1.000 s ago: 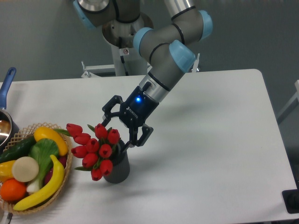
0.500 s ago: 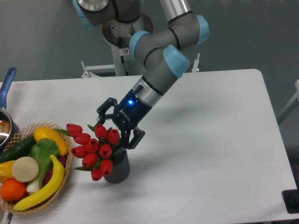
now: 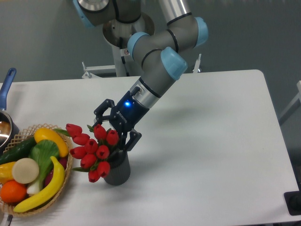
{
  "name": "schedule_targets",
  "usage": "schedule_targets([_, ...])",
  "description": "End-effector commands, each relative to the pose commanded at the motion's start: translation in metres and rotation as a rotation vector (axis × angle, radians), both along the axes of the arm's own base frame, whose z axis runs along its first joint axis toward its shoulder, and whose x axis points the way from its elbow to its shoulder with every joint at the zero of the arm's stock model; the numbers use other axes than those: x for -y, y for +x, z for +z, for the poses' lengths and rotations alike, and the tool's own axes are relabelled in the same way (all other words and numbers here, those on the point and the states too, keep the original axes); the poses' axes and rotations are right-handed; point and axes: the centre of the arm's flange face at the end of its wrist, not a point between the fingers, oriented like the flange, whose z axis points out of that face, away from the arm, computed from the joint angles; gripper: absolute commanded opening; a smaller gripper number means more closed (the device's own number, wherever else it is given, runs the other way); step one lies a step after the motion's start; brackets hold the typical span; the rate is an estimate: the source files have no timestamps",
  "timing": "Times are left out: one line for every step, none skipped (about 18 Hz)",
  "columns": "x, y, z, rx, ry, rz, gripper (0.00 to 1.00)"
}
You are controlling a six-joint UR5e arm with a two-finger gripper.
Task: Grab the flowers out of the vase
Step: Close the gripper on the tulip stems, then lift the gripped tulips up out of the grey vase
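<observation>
The flowers (image 3: 91,150), a bunch of red tulip buds with green leaves, lean out to the left of the vase (image 3: 118,172), a short dark grey ribbed cylinder near the table's front. My gripper (image 3: 114,131) comes in from the upper right and stands open. One dark finger lies above the top buds and the other to their right over the vase rim, so the jaws straddle the upper right of the bunch. The stems are hidden inside the vase and behind the buds.
A wicker basket (image 3: 68,165) of fruit and vegetables sits just left of the flowers, almost touching the buds. A metal pot with a blue handle (image 3: 8,81) is at the far left edge. The arm's base stands behind the table.
The gripper has slid left and a little down onto the bunch, still open. The buds have shifted slightly left.
</observation>
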Motion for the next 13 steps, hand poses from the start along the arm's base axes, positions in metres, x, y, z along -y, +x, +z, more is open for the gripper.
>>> schedule_targets([0.0, 0.0, 0.0, -0.001, -0.001, 0.0, 0.63])
schedule_targets([0.0, -0.001, -0.001, 0.0, -0.002, 0.002, 0.58])
schedule_targets([0.001, -0.002, -0.001, 0.001, -0.001, 0.003, 0.54])
schedule_targets([0.001, -0.003, -0.001, 0.002, -0.002, 0.005, 0.48])
schedule_targets([0.002, -0.003, 0.001, 0.003, 0.0, 0.008, 0.45])
schedule_targets([0.003, -0.005, 0.001, 0.005, -0.001, 0.013, 0.43])
schedule_targets([0.003, -0.006, 0.002, 0.006, 0.001, 0.015, 0.39])
schedule_targets([0.003, -0.006, 0.001, 0.007, 0.0, 0.015, 0.35])
schedule_targets([0.003, -0.007, 0.0, 0.009, -0.001, 0.017, 0.35])
schedule_targets([0.003, -0.008, 0.001, 0.009, -0.001, 0.019, 0.33])
schedule_targets([0.002, -0.01, 0.004, 0.013, 0.008, 0.02, 0.3])
schedule_targets([0.001, -0.01, 0.006, 0.027, 0.013, 0.024, 0.28])
schedule_targets([0.0, -0.011, 0.008, 0.042, 0.015, 0.031, 0.28])
